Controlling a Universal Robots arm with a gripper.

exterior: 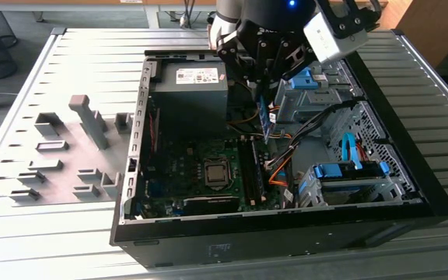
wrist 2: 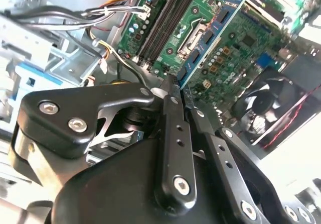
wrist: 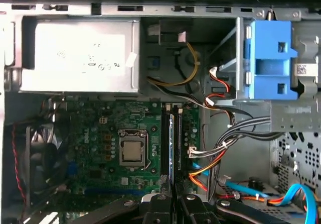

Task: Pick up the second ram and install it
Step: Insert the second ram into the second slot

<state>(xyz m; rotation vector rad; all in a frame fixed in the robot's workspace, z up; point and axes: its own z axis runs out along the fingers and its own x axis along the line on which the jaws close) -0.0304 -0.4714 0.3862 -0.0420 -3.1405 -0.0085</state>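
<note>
In the exterior view, the pincer (exterior: 265, 87) hangs over the open computer case (exterior: 410, 198) on the table (exterior: 21, 233), clamped on the second ram (exterior: 265, 119), which points edge-down above the motherboard slots (exterior: 249, 169) and is not yet seated. In the second wrist view, the pincer (wrist 2: 175, 91) grips the blue-green second ram (wrist 2: 208, 40) over the motherboard (wrist 2: 235, 48). In the first wrist view, the second ram (wrist: 171, 143) lines up with the slots (wrist: 176, 148); picking is done, insertion remains.

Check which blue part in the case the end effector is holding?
The second ram, the thin blue stick shut in the end effector above the motherboard slots; the blue drive brackets sit apart, untouched.
</note>
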